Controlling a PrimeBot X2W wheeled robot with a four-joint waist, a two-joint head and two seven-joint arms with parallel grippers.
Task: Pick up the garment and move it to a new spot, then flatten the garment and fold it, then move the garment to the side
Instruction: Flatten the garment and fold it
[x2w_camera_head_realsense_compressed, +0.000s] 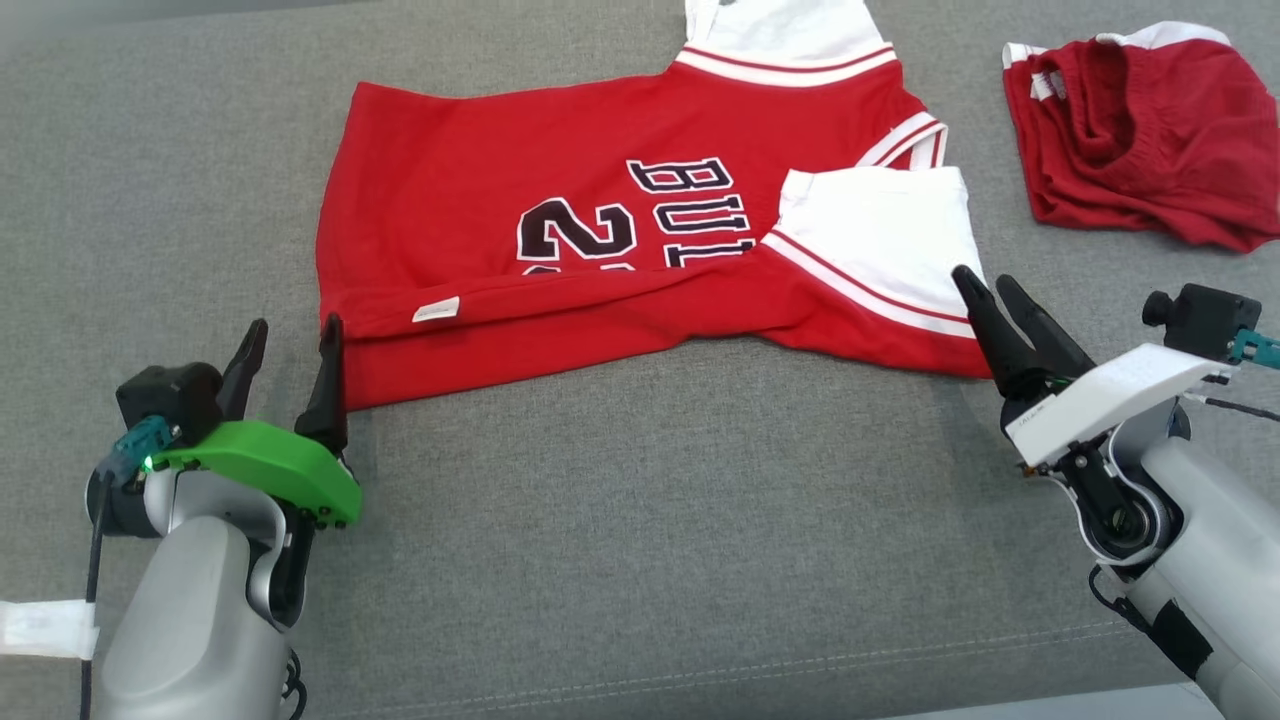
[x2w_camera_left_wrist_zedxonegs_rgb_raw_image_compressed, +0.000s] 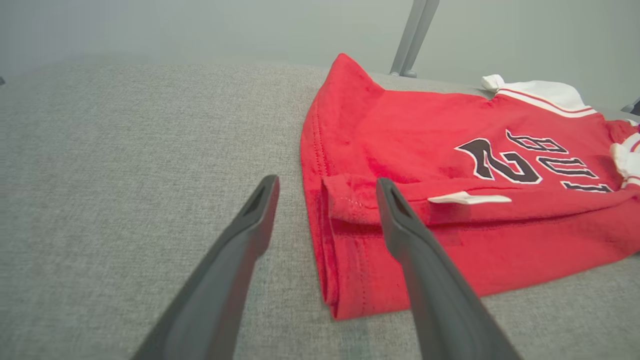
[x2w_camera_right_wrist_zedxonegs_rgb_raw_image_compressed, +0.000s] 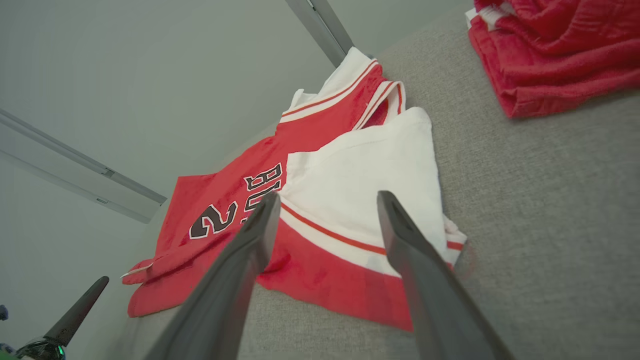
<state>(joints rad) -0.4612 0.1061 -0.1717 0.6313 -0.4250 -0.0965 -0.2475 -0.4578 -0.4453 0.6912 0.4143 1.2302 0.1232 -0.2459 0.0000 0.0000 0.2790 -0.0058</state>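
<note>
The garment (x2w_camera_head_realsense_compressed: 560, 180) is a red jersey with white sleeves and dark lettering, lying on the grey cushion with its near edge folded over toward the far side. My left gripper (x2w_camera_head_realsense_compressed: 295, 340) stands open at the jersey's near left corner (x2w_camera_left_wrist_zedxonegs_rgb_raw_image_compressed: 350, 210), nothing between its fingers. My right gripper (x2w_camera_head_realsense_compressed: 990, 285) is open at the near right corner, beside the folded white sleeve (x2w_camera_right_wrist_zedxonegs_rgb_raw_image_compressed: 360, 180). Neither gripper holds any cloth.
A second red and white garment (x2w_camera_head_realsense_compressed: 1130, 130) lies bunched at the far right, also seen in the right wrist view (x2w_camera_right_wrist_zedxonegs_rgb_raw_image_compressed: 555, 50). Bare grey cushion (x2w_camera_head_realsense_compressed: 650, 520) spreads in front of the jersey. A grey metal post (x2w_camera_left_wrist_zedxonegs_rgb_raw_image_compressed: 412, 35) stands behind.
</note>
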